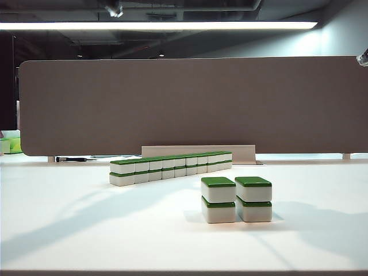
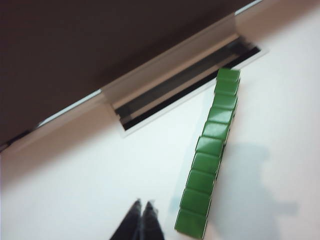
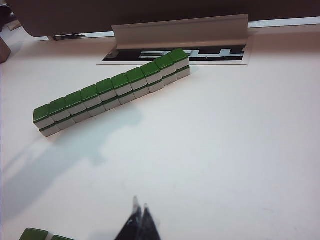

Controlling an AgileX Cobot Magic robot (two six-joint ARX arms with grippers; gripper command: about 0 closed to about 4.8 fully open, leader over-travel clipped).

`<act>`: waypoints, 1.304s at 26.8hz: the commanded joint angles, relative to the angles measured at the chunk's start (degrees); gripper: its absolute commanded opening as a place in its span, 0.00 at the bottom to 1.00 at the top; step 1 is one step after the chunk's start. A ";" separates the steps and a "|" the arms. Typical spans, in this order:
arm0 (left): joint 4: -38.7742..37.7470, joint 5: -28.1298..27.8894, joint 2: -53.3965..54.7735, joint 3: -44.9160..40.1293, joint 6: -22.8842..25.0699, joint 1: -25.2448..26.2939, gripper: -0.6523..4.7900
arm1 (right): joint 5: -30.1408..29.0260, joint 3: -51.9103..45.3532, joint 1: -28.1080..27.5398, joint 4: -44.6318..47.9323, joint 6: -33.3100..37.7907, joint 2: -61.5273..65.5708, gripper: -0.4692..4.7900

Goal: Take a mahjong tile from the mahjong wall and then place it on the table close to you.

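White table runs back to a grey-brown partition. Your left gripper hangs above it, fingers pinched shut on nothing, with the near end of the mahjong wall just beside its tips. Your right gripper looks closed and empty too, the wall well ahead of it. Four tiles are already picked and stacked near you; lifting and placing are done.

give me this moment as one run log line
left gripper: shut, empty, above table beside mahjong wall | right gripper: shut, empty, above table | wall: tiles taken, two high
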 commanded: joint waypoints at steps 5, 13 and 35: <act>8.74 -0.90 -7.43 -12.81 -0.39 0.76 0.11 | 0.00 0.33 0.09 0.72 -0.15 -0.09 0.09; 13.18 -0.90 -16.96 -30.40 -0.39 0.81 0.11 | 0.00 0.33 0.09 0.72 -0.15 -0.09 0.09; 27.43 -0.87 -58.21 -80.54 -13.44 12.52 0.11 | 0.00 0.33 0.04 0.74 -0.15 -0.09 0.09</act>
